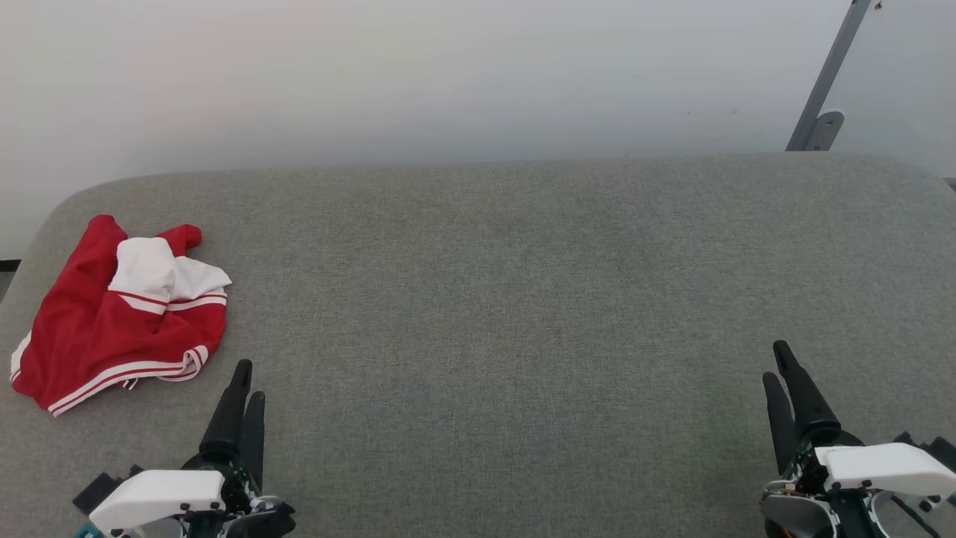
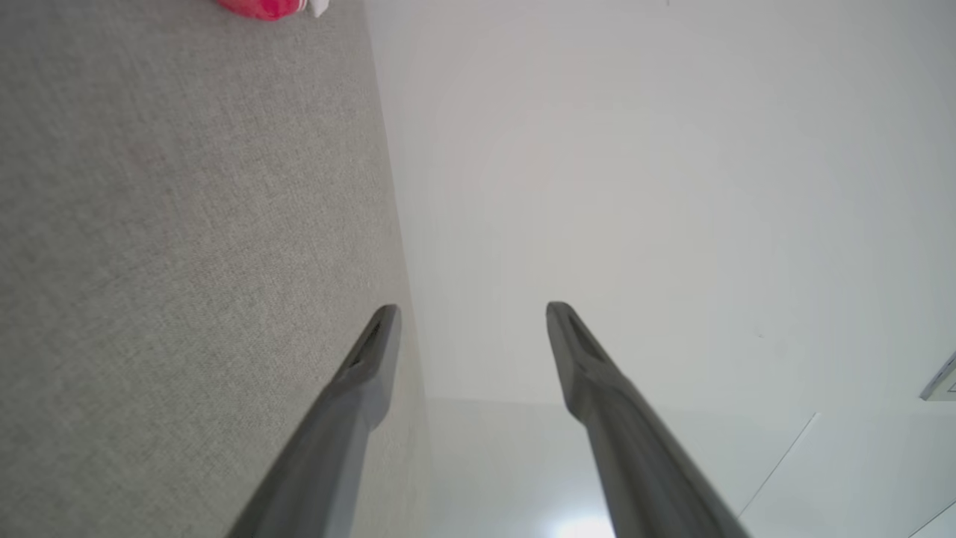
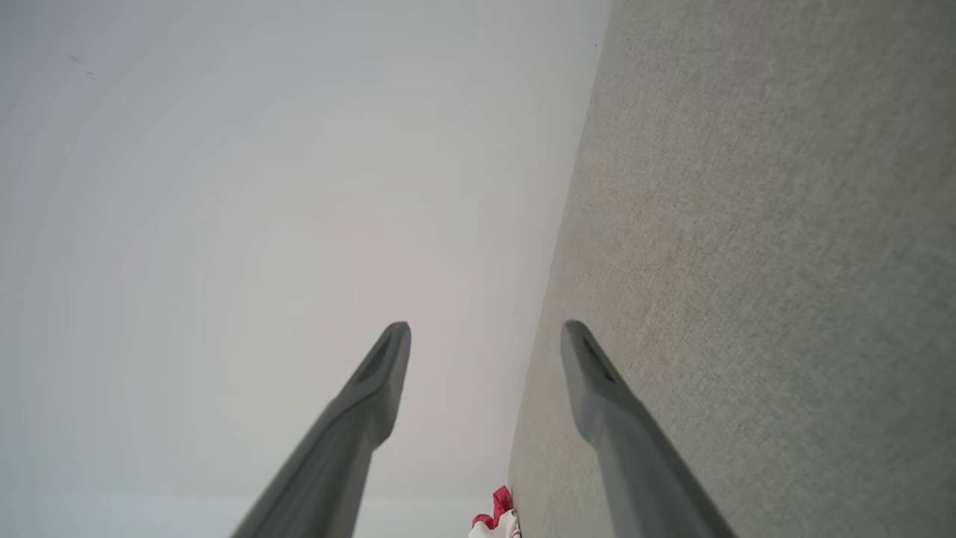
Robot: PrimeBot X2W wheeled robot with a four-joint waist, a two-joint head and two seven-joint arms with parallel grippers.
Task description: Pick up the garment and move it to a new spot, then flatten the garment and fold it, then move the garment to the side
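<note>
The garment (image 1: 112,321), red with white sleeve ends and thin white stripes, lies crumpled at the far left of a grey fabric-covered table (image 1: 508,299). My left gripper (image 1: 248,379) hovers at the lower left, just right of the garment's near edge and apart from it, open and empty. At the lower right my right gripper (image 1: 777,361) stands open with nothing in it, far from the garment. In the left wrist view its two fingers (image 2: 472,308) are spread, and a scrap of the garment (image 2: 261,7) shows at the top. The right wrist view has its spread fingers (image 3: 485,326) and a bit of garment (image 3: 499,515).
A white wall (image 1: 448,75) rises behind the table's far edge. A grey metal bar with a bracket (image 1: 825,97) leans at the upper right. The table's left corner is rounded, close to the garment.
</note>
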